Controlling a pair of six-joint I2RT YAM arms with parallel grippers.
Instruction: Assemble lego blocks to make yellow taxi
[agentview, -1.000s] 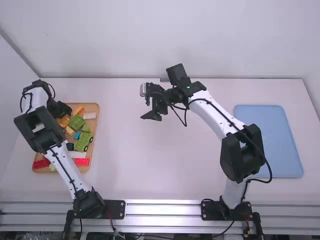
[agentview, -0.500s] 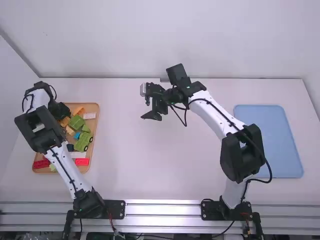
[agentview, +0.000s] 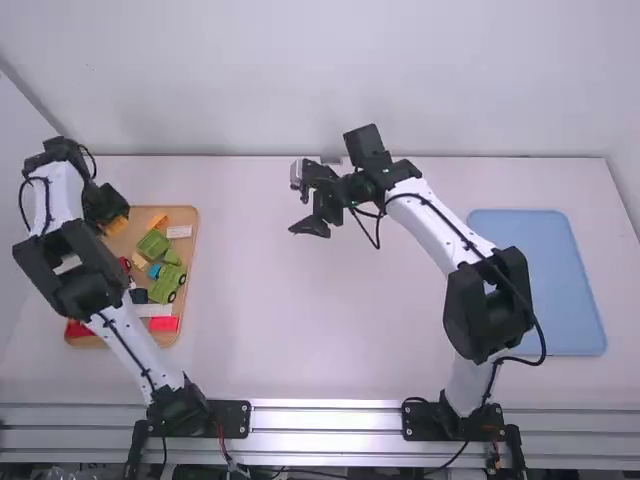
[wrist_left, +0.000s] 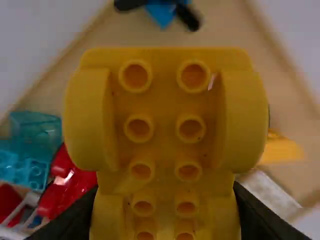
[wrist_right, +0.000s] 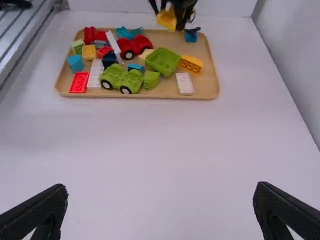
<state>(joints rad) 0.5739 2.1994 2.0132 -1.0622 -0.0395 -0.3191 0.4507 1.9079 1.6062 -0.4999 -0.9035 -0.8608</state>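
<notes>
White table (agentview: 270, 330), work spread across it. Right arm (agentview: 435, 220) reaches over the middle, left arm (agentview: 122, 335) up to the far end of the parts tray (wrist_right: 207, 82). Blue mat (agentview: 540, 280) sits on the right.

Right gripper (wrist_right: 162, 210): spread wide, nothing between the fingers. Left gripper (wrist_left: 165, 200): pinching the yellow car body (wrist_left: 165, 115) side to side, rows of round tubes facing the wrist camera. It's by the tray's far left corner, looks lifted clear.

In the tray: green car (wrist_right: 120, 80), red car (wrist_right: 134, 46), green tub (wrist_right: 163, 61), then the small stuff: orange-yellow brick (wrist_right: 191, 63), white plate (wrist_right: 184, 83), red brick (wrist_right: 79, 82).

My read: early step, fetching the main taxi piece, joining still to do. Next: carry it over the neighbours to mid-table, knobs the right way for stacking, lower it flat, then let go. Right gripper probably steadies it or takes it over; needs to line up first.

Watch for: fenders are rounded, so the piece could roll in the pinch. Low carry could clip the green tub.
</notes>
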